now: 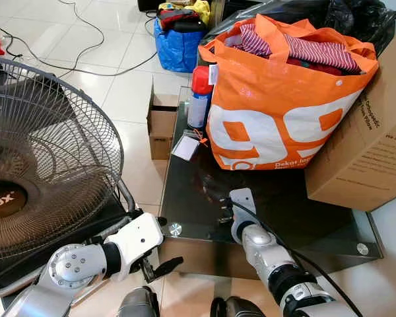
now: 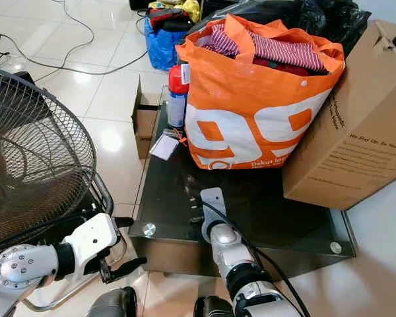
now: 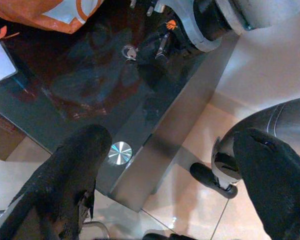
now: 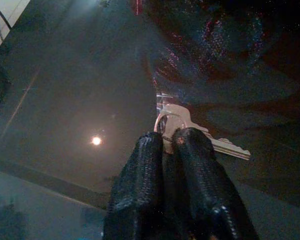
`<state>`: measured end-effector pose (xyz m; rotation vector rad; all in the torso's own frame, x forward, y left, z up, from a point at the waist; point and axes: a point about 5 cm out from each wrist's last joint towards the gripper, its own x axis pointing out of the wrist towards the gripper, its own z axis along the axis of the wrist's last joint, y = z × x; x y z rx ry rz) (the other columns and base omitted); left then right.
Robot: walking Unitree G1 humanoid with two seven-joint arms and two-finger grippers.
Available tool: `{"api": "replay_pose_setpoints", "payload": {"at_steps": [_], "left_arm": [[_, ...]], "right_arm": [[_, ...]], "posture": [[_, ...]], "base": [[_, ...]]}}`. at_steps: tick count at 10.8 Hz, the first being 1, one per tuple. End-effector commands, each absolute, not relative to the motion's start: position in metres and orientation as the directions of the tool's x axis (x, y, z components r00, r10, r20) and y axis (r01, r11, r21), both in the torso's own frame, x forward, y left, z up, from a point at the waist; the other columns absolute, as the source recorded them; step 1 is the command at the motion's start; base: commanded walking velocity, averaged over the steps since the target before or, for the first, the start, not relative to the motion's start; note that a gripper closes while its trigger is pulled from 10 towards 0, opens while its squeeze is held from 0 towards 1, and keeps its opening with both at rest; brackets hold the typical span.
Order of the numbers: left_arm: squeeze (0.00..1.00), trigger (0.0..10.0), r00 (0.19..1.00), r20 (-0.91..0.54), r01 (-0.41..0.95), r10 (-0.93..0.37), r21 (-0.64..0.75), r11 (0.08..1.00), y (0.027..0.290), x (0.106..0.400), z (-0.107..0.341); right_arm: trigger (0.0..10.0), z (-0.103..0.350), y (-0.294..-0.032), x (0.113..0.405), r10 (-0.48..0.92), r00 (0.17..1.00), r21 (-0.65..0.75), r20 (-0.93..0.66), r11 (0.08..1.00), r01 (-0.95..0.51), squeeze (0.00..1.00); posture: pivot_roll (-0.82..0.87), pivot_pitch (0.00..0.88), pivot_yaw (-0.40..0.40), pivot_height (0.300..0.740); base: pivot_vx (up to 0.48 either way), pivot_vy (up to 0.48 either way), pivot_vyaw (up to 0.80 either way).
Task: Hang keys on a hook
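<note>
A small bunch of silver keys (image 4: 192,131) lies on the dark glass table (image 1: 198,191), a little in from its front edge. My right gripper (image 4: 168,140) reaches down to the tabletop, and its two black fingers are pressed together on the key ring. From the head, the right gripper (image 1: 223,210) sits near the table's front middle. In the left wrist view the keys (image 3: 129,51) glint beside it. My left gripper (image 1: 160,267) hangs open off the table's front left corner, above the floor, holding nothing.
A stuffed orange bag (image 1: 284,112) and a large cardboard box (image 1: 376,145) fill the back and right of the table. A red-capped spray can (image 1: 199,99) and a white card (image 1: 185,148) are at its back left. A standing fan (image 1: 46,152) crowds my left side.
</note>
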<state>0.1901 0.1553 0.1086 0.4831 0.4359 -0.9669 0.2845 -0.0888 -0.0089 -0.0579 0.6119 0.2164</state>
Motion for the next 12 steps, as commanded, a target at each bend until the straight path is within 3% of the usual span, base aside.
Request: {"api": "replay_pose_setpoints", "payload": {"at_steps": [1, 3, 4, 7, 8, 9, 10, 12], "left_arm": [[0.00, 10.0, 0.487, -0.555, 0.862, -0.674, 0.185, 0.471, 0.152, 0.189, 0.107], [0.00, 10.0, 0.487, -0.554, 0.863, -0.675, 0.187, 0.470, 0.152, 0.189, 0.107], [0.00, 10.0, 0.488, -0.553, 0.863, -0.675, 0.189, 0.469, 0.151, 0.191, 0.107], [0.00, 10.0, 0.490, -0.549, 0.863, -0.677, 0.192, 0.468, 0.150, 0.192, 0.107], [0.00, 10.0, 0.490, -0.548, 0.863, -0.679, 0.193, 0.467, 0.150, 0.192, 0.108], [0.00, 10.0, 0.490, -0.548, 0.863, -0.679, 0.193, 0.467, 0.149, 0.192, 0.108], [0.00, 10.0, 0.491, -0.548, 0.862, -0.677, 0.193, 0.469, 0.150, 0.192, 0.108], [0.00, 10.0, 0.493, -0.549, 0.861, -0.675, 0.195, 0.470, 0.150, 0.192, 0.108]], "right_arm": [[2.2, -0.008, -0.094, 0.286, 0.190, 0.804, -0.003, -0.564, 0.973, -0.231, 0.00], [1.6, 0.000, -0.101, 0.292, 0.270, 0.810, -0.030, -0.520, 0.943, -0.333, 0.00], [0.0, 0.004, -0.106, 0.296, 0.287, 0.812, -0.063, -0.508, 0.928, -0.368, 0.00], [0.0, 0.010, -0.118, 0.299, 0.307, 0.820, -0.090, -0.482, 0.914, -0.395, 0.00], [4.6, 0.010, -0.118, 0.299, 0.287, 0.825, -0.083, -0.486, 0.925, -0.371, 0.00], [10.0, 0.008, -0.119, 0.299, 0.249, 0.829, -0.053, -0.500, 0.947, -0.317, 0.00], [10.0, 0.006, -0.117, 0.298, 0.209, 0.832, 0.017, -0.513, 0.972, -0.234, 1.00], [10.0, 0.005, -0.099, 0.295, 0.269, 0.821, 0.047, -0.505, 0.958, -0.284, 1.00]], "posture": [[0.10, 0.140, -0.082, 0.740], [0.10, 0.139, -0.081, 0.740], [0.10, 0.133, -0.081, 0.740], [0.10, 0.133, -0.077, 0.740], [0.10, 0.134, -0.077, 0.740], [0.10, 0.134, -0.078, 0.740], [0.10, 0.136, -0.079, 0.740], [0.10, 0.136, -0.079, 0.740]], "base": [[0.000, 0.000, 0.00], [0.000, 0.000, 0.00], [0.000, 0.000, 0.00], [0.000, 0.000, 0.00], [0.000, 0.000, 0.00], [0.000, 0.000, 0.00], [0.000, 0.000, 0.00], [0.000, 0.000, 0.00]]}}
